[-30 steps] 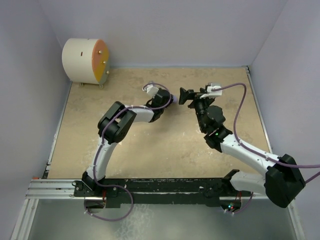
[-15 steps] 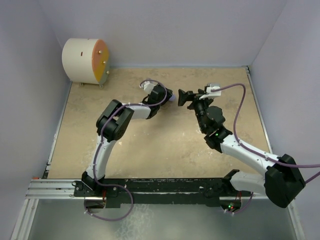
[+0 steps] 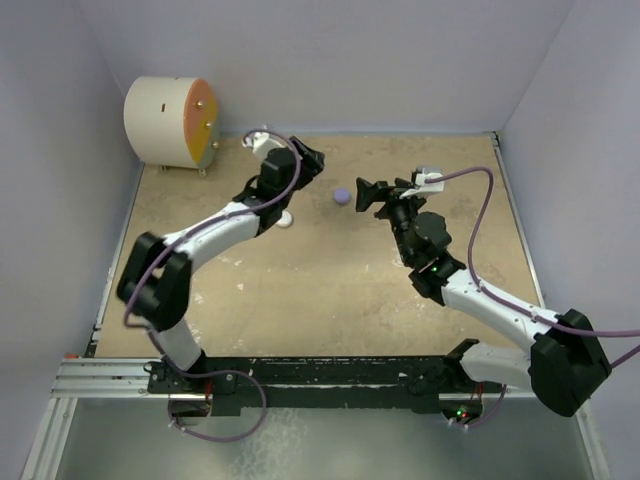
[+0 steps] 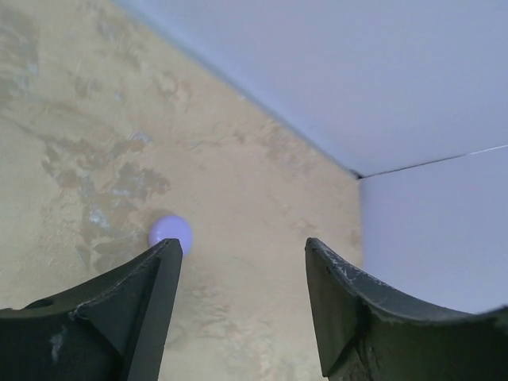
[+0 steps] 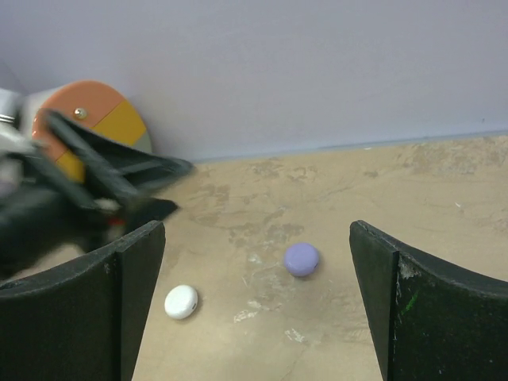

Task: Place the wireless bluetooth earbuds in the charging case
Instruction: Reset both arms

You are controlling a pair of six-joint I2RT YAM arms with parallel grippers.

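left gripper (image 4: 242, 254) and right gripper (image 5: 258, 234) both have parted jaws, holding nothing; lilac case (image 5: 302, 259) lies between them, white case (image 5: 182, 301) nearby.

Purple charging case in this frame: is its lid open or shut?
Shut. The purple case reads as one smooth, rounded pebble, with no raised lid or cavity showing in the right wrist or overhead view.

Right wrist view: the black left arm (image 5: 63, 198) is all blur, covering part of the white drum with the orange-and-yellow face (image 5: 103, 119). From above, that arm half-hides the small white round case (image 3: 287, 221). Left wrist view: the lilac round case (image 4: 171, 231) sits partly behind a finger (image 4: 135, 309) of the left gripper (image 4: 242, 262).
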